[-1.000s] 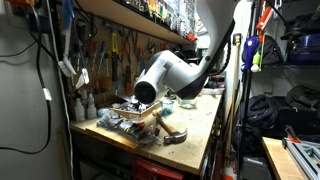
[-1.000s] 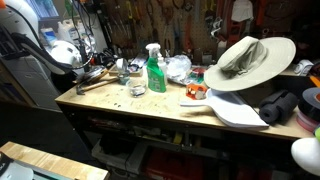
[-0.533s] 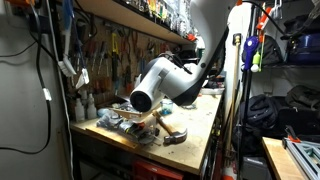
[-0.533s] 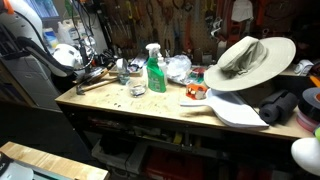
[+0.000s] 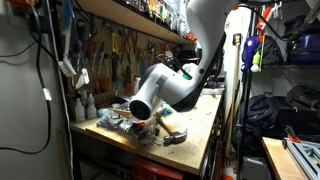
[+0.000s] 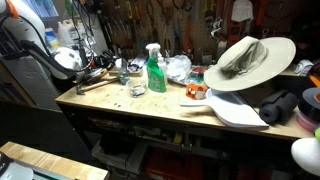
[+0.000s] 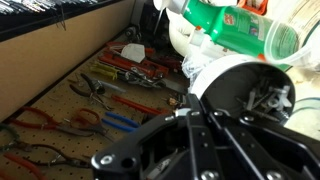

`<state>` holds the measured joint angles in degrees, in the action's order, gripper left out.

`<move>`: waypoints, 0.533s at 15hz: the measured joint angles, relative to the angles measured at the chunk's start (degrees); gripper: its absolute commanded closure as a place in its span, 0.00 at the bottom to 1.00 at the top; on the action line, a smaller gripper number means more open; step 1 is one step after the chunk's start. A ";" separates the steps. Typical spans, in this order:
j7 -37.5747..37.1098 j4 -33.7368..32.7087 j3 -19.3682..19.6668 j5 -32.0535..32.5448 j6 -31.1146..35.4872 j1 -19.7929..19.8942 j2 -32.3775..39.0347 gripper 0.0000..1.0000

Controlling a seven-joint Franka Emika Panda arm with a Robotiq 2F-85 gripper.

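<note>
wrist view: hand (image 7: 200, 125) sharp, grip cannot be told; green spray bottle (image 7: 235, 27) cut off at top.

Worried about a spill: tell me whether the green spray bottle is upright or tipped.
Upright. In an exterior view the green spray bottle stands on its base on the workbench, trigger head on top.

Wrist view: gripper (image 7: 200, 118) was dark and in focus below the spray bottle (image 7: 238, 26); jaw gap unreadable. The spray bottle was cut off by the top edge there. In an exterior view the arm (image 5: 160, 88) hid the gripper entirely. In an exterior view the clutter (image 6: 120, 70) just left of the spray bottle was too small to identify.
</note>
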<state>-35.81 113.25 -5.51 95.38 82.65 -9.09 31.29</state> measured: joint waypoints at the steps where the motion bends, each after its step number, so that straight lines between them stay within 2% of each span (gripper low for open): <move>1: 0.25 -0.15 0.00 0.26 0.00 0.00 0.26 0.99; 8: 2.22 -0.97 0.04 2.31 0.00 0.10 1.52 0.99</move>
<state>-33.60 112.28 -5.47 97.68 82.65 -9.00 32.81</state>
